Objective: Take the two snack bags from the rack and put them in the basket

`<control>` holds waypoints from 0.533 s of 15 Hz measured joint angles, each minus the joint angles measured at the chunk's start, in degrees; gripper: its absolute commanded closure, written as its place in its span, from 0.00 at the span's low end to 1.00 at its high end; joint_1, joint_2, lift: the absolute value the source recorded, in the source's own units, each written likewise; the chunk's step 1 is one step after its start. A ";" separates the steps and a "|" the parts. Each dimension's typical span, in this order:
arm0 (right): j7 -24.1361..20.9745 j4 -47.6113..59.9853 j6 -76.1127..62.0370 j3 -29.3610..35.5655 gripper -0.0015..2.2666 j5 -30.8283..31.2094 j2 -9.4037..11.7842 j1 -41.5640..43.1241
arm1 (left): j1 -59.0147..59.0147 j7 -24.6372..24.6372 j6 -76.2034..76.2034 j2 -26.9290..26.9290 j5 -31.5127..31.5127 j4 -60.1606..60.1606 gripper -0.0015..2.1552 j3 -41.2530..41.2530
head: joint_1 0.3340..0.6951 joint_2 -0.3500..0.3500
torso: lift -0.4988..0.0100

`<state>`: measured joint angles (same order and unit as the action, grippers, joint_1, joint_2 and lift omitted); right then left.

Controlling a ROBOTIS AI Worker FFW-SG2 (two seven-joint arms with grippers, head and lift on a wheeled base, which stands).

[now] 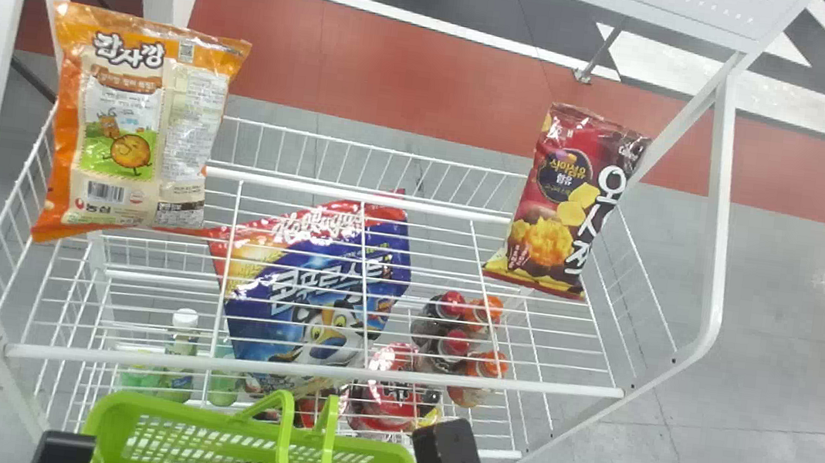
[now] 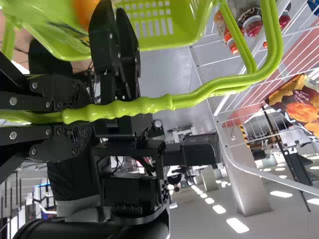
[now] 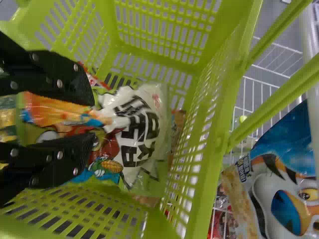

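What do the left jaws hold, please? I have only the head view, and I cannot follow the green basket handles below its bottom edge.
Observer: In the left wrist view, the left jaws are closed on the ridged grip of the basket handle.
Operator: Thank you. And what is lying inside the basket? I see very little through it.
Observer: The right wrist view looks into the basket. It shows a white bag with big black letters.
Operator: Is there some picture near these letters?
Observer: Yes, a printed corn cob shows next to them.
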<state>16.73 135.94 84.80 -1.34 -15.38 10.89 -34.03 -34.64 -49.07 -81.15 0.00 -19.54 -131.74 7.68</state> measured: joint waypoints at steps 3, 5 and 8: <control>-0.77 4.54 -6.40 2.58 0.03 -0.26 -0.04 -2.74 | 0.00 -0.13 0.07 0.00 -0.12 0.01 0.71 -0.10 | 1.00 0.00 | 0.96; -2.39 5.90 -22.35 3.66 0.04 0.03 -0.27 -5.99 | -0.12 -0.27 0.14 0.00 -0.20 0.01 0.71 -0.28 | 1.00 0.00 | 0.96; -3.38 5.86 -44.02 4.07 0.04 1.69 -1.20 -9.81 | -0.24 -0.57 0.29 0.00 -0.24 0.21 0.71 -0.61 | 1.00 0.00 | 0.96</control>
<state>13.34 141.80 40.78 2.73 -13.70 9.69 -43.84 -34.89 -49.64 -80.85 0.00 -19.78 -131.53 7.07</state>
